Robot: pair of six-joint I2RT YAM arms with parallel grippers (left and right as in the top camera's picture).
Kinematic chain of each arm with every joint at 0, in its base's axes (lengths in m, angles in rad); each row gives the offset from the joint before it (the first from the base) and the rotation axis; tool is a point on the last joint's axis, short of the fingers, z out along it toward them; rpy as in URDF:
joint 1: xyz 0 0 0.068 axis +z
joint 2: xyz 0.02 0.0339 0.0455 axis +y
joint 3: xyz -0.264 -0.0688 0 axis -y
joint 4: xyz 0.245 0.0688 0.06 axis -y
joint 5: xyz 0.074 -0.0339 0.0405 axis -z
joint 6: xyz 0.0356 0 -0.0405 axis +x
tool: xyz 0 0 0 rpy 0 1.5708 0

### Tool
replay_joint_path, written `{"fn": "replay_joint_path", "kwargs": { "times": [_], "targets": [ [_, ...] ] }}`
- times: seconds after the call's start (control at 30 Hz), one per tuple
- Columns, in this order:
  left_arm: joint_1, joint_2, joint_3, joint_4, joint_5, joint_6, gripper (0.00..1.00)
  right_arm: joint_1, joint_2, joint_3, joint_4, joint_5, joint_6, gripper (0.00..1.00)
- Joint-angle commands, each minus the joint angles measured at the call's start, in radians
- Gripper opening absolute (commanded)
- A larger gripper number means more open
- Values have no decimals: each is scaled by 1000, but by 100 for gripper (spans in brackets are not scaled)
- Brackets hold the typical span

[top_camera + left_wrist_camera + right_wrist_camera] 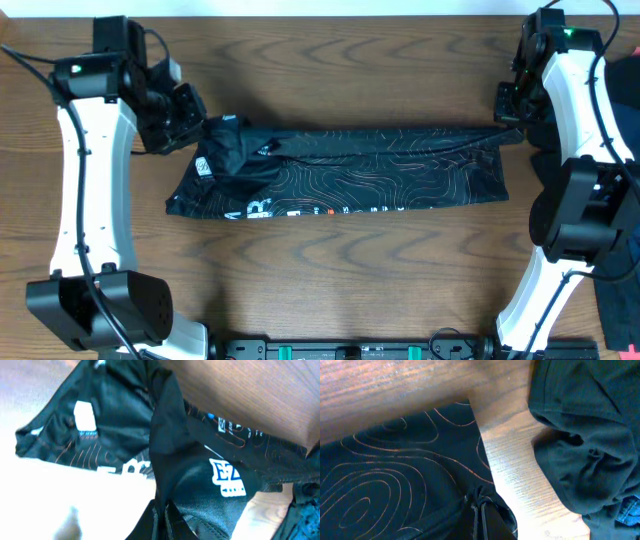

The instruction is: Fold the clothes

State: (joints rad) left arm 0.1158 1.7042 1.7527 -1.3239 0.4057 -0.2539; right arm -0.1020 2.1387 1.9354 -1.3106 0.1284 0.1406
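The plain dark garment [580, 450] runs off the right wrist view's edge.

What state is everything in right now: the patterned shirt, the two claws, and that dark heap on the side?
jersey: pulled out into a long band, pinched at both ends.
left gripper: shut on the jersey's bunched left end.
right gripper: shut on the jersey's right corner.
dark clothes pile: crumpled, not folded, lying apart from the jersey, nothing holding it.
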Motion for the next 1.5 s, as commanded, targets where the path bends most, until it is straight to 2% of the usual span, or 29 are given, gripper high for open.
{"fn": "replay_joint_path", "kwargs": {
  "times": [0.0,0.47,0.77,0.97,1.07,1.23,1.47],
  "targets": [
    [27,-10,7,-21,-15,43,6,-11,-3,-2,-12,58,-16,2],
    [28,-10,-79,3,-61,63,6,-7,-3,-2,-134,49,-21,3],
    [28,-9,-190,71,-89,61,6,4,-3,-12,-186,-28,-106,4],
    [29,-9,-266,100,-89,62,6,7,-3,-34,-209,-29,-105,17],
    [30,-9,-267,98,-89,61,6,9,-1,-35,-226,-28,-105,20],
    [29,-9,-267,36,-85,62,6,10,-1,-35,-222,-37,-105,20],
    [30,-9,-272,-33,-85,62,6,37,-1,-36,-200,-233,-262,16]
  ]
}}
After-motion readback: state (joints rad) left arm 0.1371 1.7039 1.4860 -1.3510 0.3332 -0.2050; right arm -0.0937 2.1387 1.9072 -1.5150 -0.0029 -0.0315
